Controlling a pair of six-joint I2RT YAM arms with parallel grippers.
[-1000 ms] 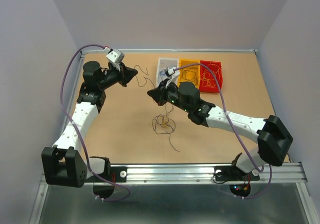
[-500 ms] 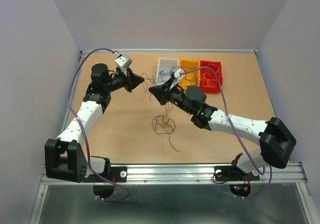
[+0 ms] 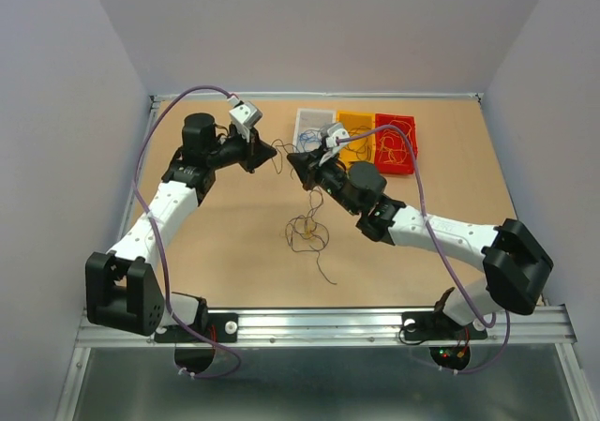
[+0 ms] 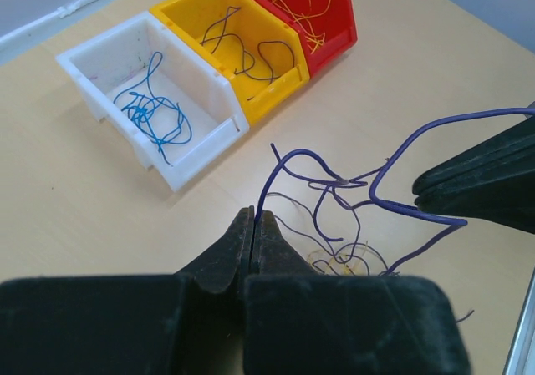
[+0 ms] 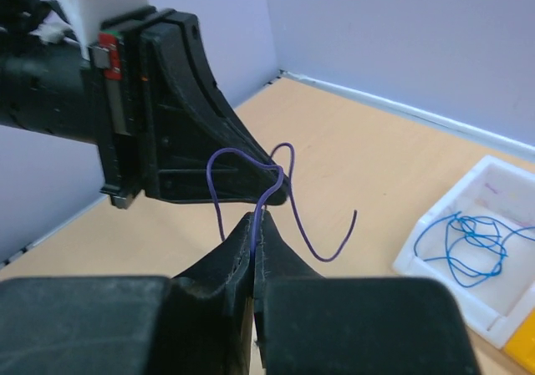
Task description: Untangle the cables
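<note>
Both grippers hang above the table's far middle, tips close together, each shut on the same thin dark-blue cable. In the left wrist view my left gripper point(image 4: 253, 216) pinches one end of the cable point(image 4: 288, 154), which loops over to the right gripper's fingers point(image 4: 485, 179). In the right wrist view my right gripper point(image 5: 256, 218) pinches the cable point(image 5: 219, 159) just in front of the left gripper's fingers point(image 5: 201, 141). In the top view the left gripper point(image 3: 272, 151) faces the right gripper point(image 3: 292, 161). A tangle of dark and yellow cables point(image 3: 307, 232) lies on the table below.
Three bins stand in a row at the back: a white bin point(image 3: 310, 126) with blue cables point(image 4: 155, 116), a yellow bin point(image 3: 354, 132) with dark cables, and a red bin point(image 3: 396, 142) with yellow-orange cables. Walls close in the table at the back and sides.
My left gripper has swung right and the right gripper has moved slightly toward the back, so the two tips now stand much closer. Both stay shut on the cable.
</note>
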